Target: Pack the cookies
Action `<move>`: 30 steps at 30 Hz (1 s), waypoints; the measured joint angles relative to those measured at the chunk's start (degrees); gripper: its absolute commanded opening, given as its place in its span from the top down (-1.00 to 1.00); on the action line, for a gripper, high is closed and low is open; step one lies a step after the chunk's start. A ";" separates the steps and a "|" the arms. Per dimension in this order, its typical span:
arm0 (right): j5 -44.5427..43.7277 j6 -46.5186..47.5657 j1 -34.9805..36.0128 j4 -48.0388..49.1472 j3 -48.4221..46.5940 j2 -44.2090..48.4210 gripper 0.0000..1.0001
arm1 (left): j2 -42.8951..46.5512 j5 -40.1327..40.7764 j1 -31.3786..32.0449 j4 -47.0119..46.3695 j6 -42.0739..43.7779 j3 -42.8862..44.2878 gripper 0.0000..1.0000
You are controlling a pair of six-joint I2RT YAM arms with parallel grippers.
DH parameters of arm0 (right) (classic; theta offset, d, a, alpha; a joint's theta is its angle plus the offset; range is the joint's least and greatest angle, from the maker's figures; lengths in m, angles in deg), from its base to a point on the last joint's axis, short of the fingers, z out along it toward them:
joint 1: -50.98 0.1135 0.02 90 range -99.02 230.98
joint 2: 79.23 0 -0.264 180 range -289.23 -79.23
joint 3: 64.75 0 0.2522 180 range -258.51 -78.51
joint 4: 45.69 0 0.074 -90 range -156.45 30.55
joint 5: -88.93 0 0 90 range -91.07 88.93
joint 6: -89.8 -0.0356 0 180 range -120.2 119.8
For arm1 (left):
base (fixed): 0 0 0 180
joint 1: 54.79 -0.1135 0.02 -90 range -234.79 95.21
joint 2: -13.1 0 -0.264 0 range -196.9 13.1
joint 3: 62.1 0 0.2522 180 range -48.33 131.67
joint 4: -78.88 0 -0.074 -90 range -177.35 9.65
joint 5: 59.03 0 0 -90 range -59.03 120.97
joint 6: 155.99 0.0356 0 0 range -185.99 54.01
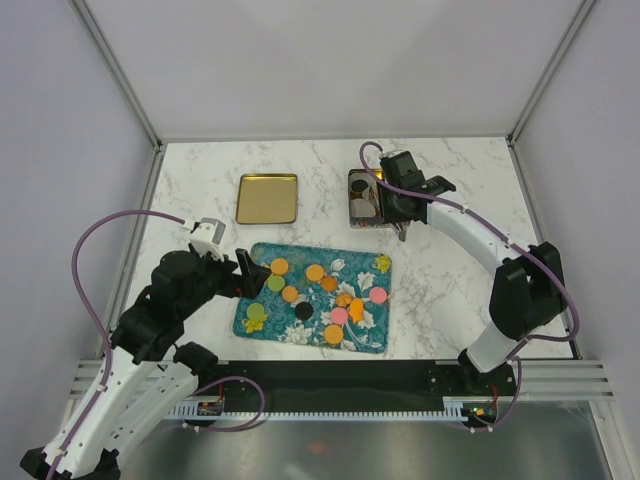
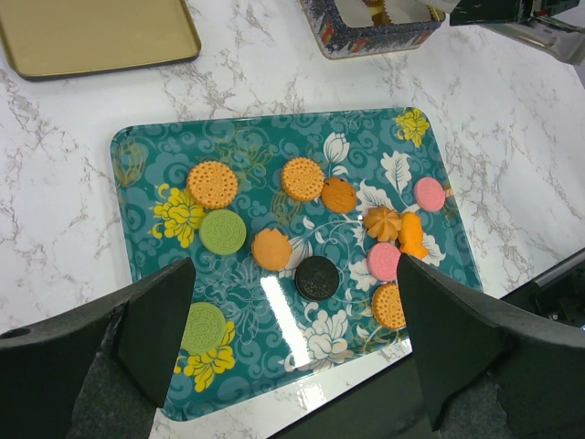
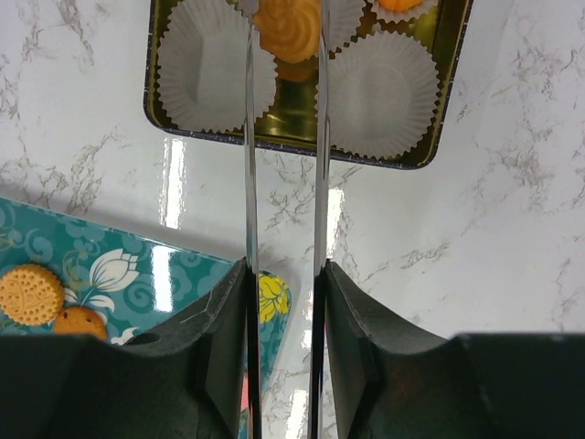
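Orange moulded cookie (image 3: 288, 32): pinching it between right gripper (image 3: 283, 7) blades over the tin (image 3: 384, 160); holding left gripper (image 2: 292, 302) spread wide above cookies (image 2: 212, 184) on tray (image 2: 137, 155).

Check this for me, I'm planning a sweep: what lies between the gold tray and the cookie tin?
Nothing: bare marble between gold tray and cookie tin, clear in the top view.

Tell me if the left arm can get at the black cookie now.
Probably yes: the left gripper hovers open above the tray, and the black cookie lies uncovered just below, nothing between them.
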 measured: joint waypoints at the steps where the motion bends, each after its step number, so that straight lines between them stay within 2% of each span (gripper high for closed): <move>1: 0.00 0.00 -0.24 0.00 -0.24 -0.46 0.16 | 0.00 0.00 0.00 0.00 0.00 0.00 -0.99; 10: 0.20 0.15 -1.66 1.49 -0.74 -1.64 0.16 | 0.00 0.11 0.04 0.00 0.00 0.00 -1.00; 17: 0.44 0.37 -2.34 2.64 -1.01 -3.48 -0.05 | 0.00 0.26 0.26 0.02 0.00 0.00 -1.00; 30: 2.12 0.33 -2.36 2.49 -1.44 -2.75 -0.09 | -0.11 0.37 0.37 0.15 0.00 0.00 -1.00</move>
